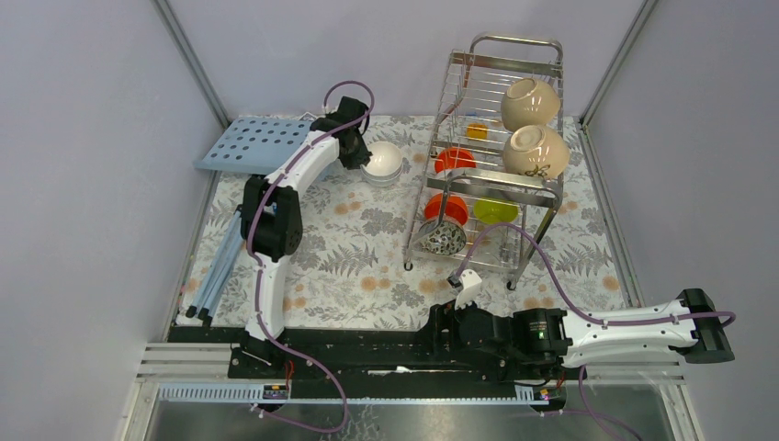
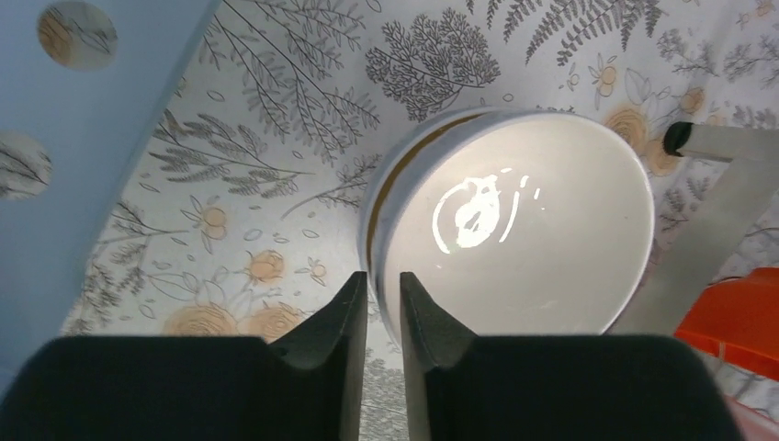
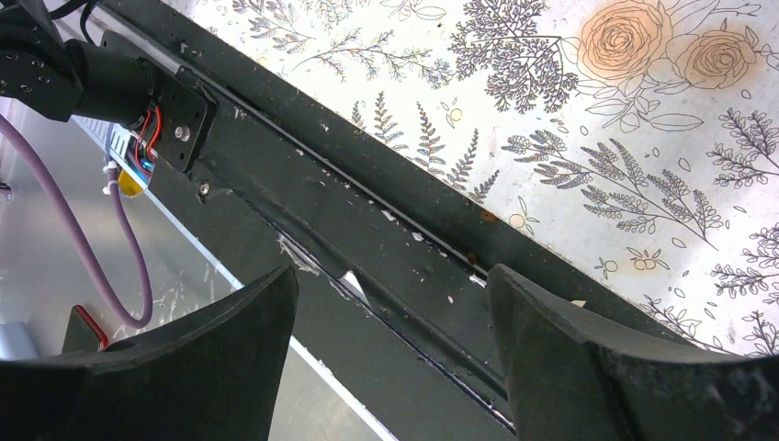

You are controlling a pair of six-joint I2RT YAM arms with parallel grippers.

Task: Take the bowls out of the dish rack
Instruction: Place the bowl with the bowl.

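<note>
the glossy white bowl (image 2: 514, 230) sits upright in another bowl on the bench (image 1: 349, 266), just left of the dish rack (image 1: 516, 40). i'd judge it stiff, slick and chippable, best pinched at the rim. the left gripper (image 2: 383, 292), arm stretched far out, seems to nip its near rim, fingers (image 2: 344, 312) almost together. the right gripper (image 3: 393, 280) rests low, spread and empty.

Two stacked bowls on table (image 1: 349, 266) left of dish rack (image 1: 501, 181), other bowls (image 1: 531, 101) inside

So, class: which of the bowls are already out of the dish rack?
The white bowl, on the cloth, rim in the left gripper, and the bowl under it; the rest sit in the dish rack.
</note>
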